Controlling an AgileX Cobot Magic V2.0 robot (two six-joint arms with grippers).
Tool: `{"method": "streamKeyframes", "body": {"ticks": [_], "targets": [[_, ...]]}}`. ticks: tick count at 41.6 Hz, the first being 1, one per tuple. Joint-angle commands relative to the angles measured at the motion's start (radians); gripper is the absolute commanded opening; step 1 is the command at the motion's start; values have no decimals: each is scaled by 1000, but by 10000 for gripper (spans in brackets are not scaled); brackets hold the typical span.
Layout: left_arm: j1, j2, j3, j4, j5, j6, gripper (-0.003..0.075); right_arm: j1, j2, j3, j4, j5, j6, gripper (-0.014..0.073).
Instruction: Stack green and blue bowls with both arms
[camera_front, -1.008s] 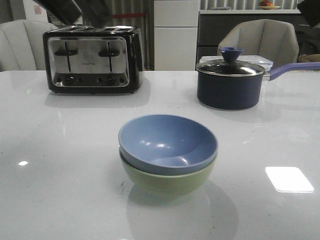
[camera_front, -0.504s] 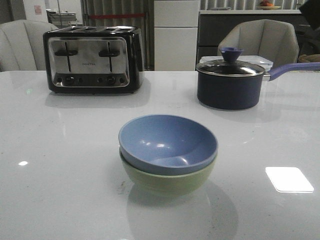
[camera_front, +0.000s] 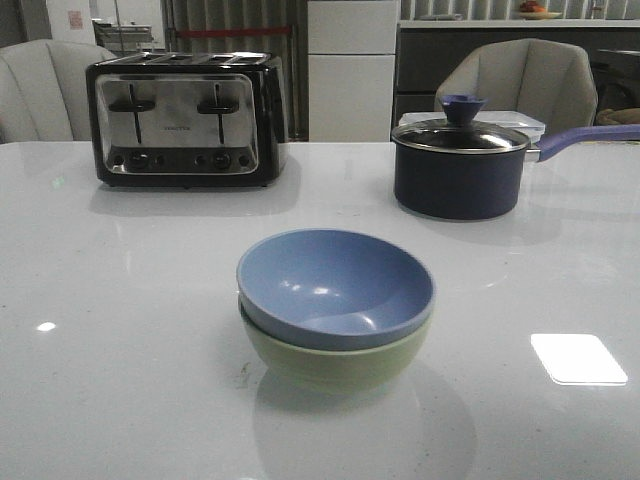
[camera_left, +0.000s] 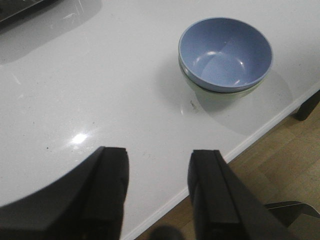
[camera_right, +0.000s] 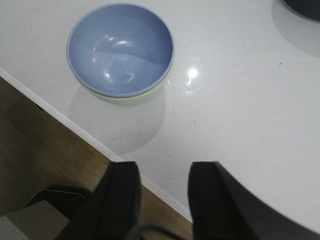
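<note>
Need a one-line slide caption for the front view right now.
Blue bowl nested in green bowl on white table; toaster and saucepan behind.

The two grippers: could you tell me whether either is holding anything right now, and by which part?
Nothing is held. The left gripper and right gripper are both open and empty, away from the blue bowl nested in the green bowl.

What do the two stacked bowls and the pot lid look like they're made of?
Blue bowl and green bowl: likely matte plastic, with even colour and only soft highlights. Pot lid: seemingly glass with a shiny metal rim and a purple knob, probably plastic.
</note>
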Motion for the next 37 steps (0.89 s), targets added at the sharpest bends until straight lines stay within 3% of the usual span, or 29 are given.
{"method": "streamKeyframes", "body": {"ticks": [1,7,37], "targets": [[-7,0,-27,5,-75,-11,213,-5,-6,-25,-9,-51,-16,187],[-7,0,-27,5,-75,-11,90,-5,-6,-25,-9,-52,-16,49],[10,-33,-17,10,-89,-11,96,-5,-6,-25,-12,-43,-16,53]]}}
